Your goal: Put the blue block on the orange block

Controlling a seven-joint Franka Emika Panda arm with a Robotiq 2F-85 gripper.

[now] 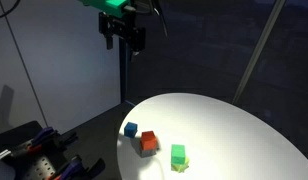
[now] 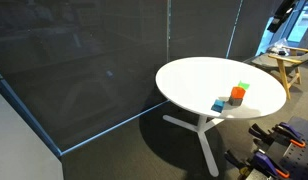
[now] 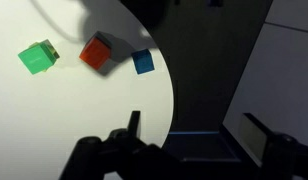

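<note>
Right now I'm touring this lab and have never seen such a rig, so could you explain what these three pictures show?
This is one robot arm with a two-fingered tool at its end. Two of the pictures come from cameras standing in the room. The third comes from a camera on the arm's wrist, looking down past the tool. On the round white table lie five small cubes near one edge: a blue block, an orange block stacked on a grey one close beside it, and, on the orange one's far side, a green block stacked on a yellow one. The tool hangs high above the table, open and holding nothing.
</note>
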